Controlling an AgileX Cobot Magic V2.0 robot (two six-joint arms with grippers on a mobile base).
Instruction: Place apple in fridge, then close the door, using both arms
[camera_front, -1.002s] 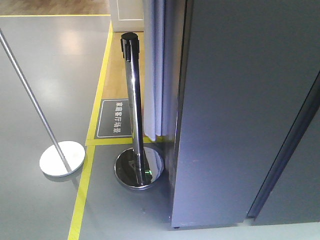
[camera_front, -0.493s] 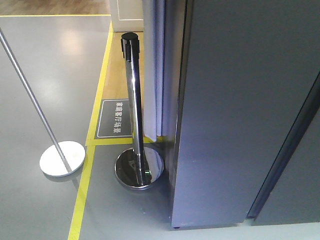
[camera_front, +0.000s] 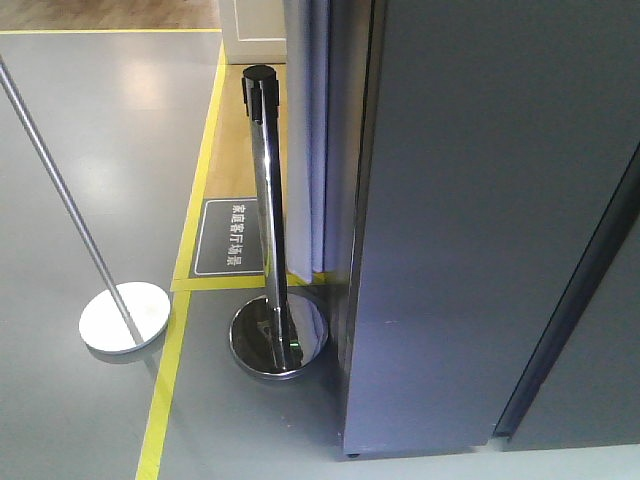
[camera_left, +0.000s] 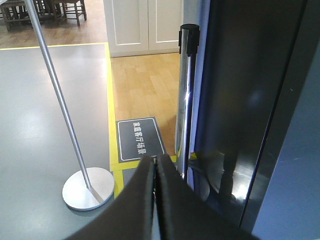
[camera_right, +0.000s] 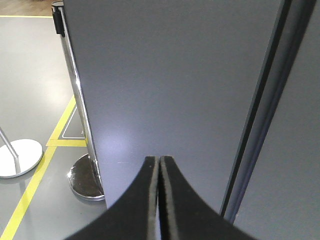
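Nearest in the right wrist view, the right gripper (camera_right: 158, 160) has its jaws pressed together with nothing between them. Just beyond their tips stands the dark grey outer face of the door (camera_right: 170, 85), filling most of that view, with a dark vertical seam to its right. The jaws point straight at this panel; whether they touch it cannot be told.

In the left wrist view, the left gripper (camera_left: 155, 161) also has its jaws closed flat on each other, empty. It sits left of the fridge (camera_left: 240, 100), whose glossy dark side rises on the right, and points toward the floor (camera_left: 40, 115) and a chrome stanchion post (camera_left: 186, 95) just beside the fridge's edge.

From the front-facing view, the door lies nearly flush with the fridge body, a narrow dark grey strip of the fridge's outer side showing at its left side. The apple is not visible in any view.

Farther left stands a second, slimmer pole on a white disc base (camera_front: 124, 316), and a grey floor sign (camera_front: 230, 236) lies inside yellow floor tape (camera_front: 165, 400).
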